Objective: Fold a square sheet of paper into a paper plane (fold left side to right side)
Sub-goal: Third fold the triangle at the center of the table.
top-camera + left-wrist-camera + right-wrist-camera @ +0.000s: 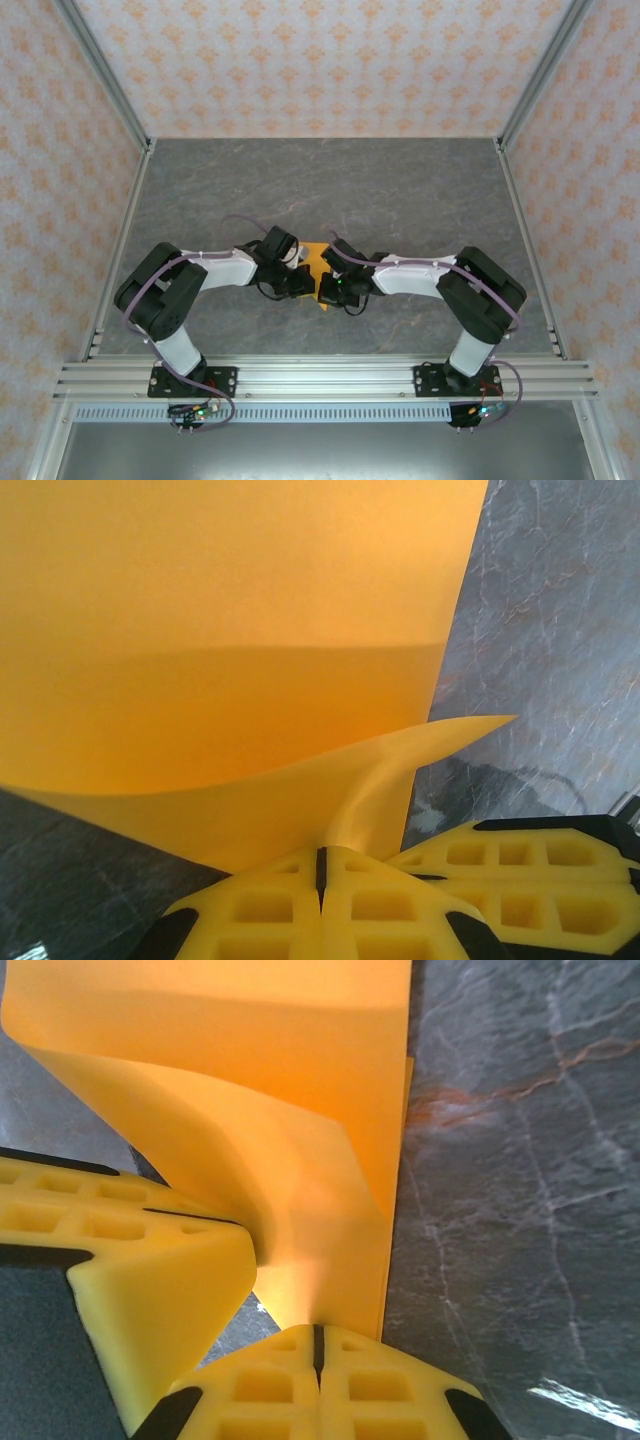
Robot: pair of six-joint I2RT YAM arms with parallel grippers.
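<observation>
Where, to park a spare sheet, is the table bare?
Far half of the table up to the back wall; also the near strip before the front rail. Crowded centre: left gripper and right gripper pinch the orange sheet.

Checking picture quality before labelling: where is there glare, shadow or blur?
Top external: even light, sharp. Left wrist: the sheet of paper is bright above, shaded darker below a soft line. Right wrist: white glare on the table, bottom right.

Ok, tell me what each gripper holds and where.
Both are shut on the square sheet of paper: left gripper on a curled-up edge, right gripper on the near edge.
</observation>
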